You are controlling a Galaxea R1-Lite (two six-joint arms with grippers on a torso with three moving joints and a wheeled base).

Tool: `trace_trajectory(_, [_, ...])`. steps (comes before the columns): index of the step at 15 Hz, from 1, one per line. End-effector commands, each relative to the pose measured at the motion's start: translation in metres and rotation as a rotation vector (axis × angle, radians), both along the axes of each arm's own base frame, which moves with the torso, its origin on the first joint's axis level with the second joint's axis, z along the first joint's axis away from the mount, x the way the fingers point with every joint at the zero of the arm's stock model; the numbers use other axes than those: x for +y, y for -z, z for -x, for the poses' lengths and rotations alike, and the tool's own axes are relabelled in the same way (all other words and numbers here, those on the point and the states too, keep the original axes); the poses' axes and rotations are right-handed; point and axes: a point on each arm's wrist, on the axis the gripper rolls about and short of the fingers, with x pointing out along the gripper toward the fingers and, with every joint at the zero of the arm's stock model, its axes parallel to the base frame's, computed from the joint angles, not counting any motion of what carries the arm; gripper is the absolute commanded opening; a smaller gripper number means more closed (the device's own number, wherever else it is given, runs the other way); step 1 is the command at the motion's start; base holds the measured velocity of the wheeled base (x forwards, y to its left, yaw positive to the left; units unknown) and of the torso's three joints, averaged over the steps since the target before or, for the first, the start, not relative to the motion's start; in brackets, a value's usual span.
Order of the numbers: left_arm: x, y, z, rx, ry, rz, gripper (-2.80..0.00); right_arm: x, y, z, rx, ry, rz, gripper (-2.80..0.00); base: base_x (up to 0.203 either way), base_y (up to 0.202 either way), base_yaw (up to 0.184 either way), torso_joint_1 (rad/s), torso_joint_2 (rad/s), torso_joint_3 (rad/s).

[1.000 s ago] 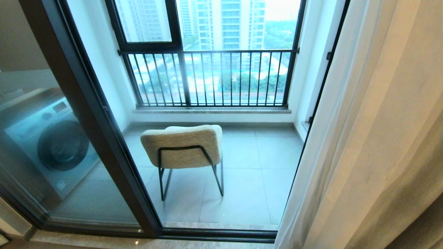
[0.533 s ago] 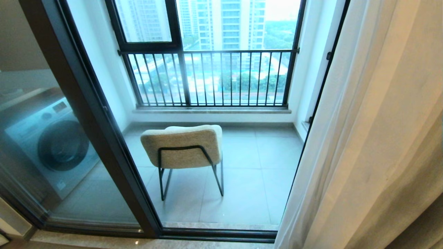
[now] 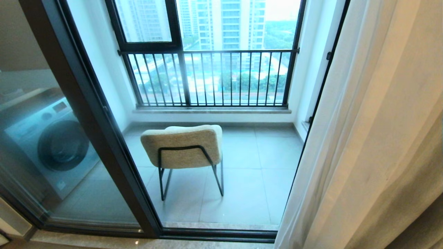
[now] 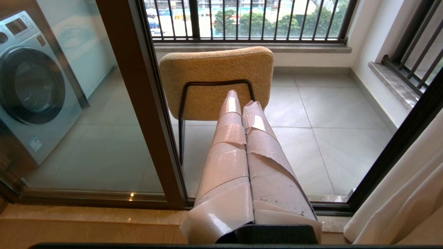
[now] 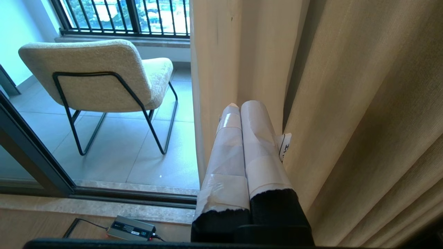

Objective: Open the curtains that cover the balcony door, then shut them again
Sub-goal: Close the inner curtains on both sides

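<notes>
- Looking down from the head view, the balcony door (image 3: pixel 93 114) fills the left and centre, its dark frame post slanting from about 11 o'clock down to 6 o'clock, with the glass left of the post showing a washing machine (image 3: pixel 55 145) at 9 o'clock.
- Through the doorway a beige upholstered chair (image 3: pixel 183 147) on thin black legs stands on the grey tiled balcony floor (image 3: pixel 256 180) near the centre, its back toward the camera; the farther window with black railing bars (image 3: pixel 211 77) sits at 12 o'clock.
- The curtains (image 3: pixel 373 138) hang bunched at 3 o'clock, pale sheer at the inner edge and thicker beige folds farther right, leaving the door opening uncovered. Neither arm shows in this view.
- From the left wrist view, the left gripper (image 4: pixel 242 100) points toward the chair back, its tape-wrapped fingers (image 4: pixel 228 138) pressed together and pinching nothing; it hangs in free air, apart from the door frame post at 10 o'clock and from the curtain edge at 4 o'clock.
- From the right wrist view, the right gripper (image 5: pixel 240 105) has its taped fingers (image 5: pixel 258 138) pressed together as well, holding nothing, with the tips just beside the beige curtain folds that fill 12 to 4 o'clock; whether they touch the fabric cannot be told.
- A small grey power adapter (image 5: pixel 131 229) with a black cable lies on the wooden floor at 7 o'clock, just inside the door's sill track (image 5: pixel 135 197).
</notes>
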Motion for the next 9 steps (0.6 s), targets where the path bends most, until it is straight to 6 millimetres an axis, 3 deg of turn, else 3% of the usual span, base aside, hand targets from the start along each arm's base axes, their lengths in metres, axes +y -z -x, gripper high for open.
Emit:
trace_trajectory(1, [0.0,0.0,0.0,0.0,0.0,0.0,-2.8,0.0,0.0,0.0,-0.001,0.0,0.005,-2.8,0.0,0.0,0.0,0.0,0.0,0.0])
trace_trajectory(4, [0.0,0.0,0.0,0.0,0.0,0.001,-2.8,0.0,-0.001,0.0,-0.017,-0.018,0.071,-2.8,0.0,0.0,0.0,0.0,0.0,0.0])
trace_trajectory(9, [0.0,0.0,0.0,0.001,0.0,0.001,-2.8,0.001,-0.029,0.009,-0.129,-0.062,0.093,-2.8,0.0,0.0,0.0,0.0,0.0,0.0])
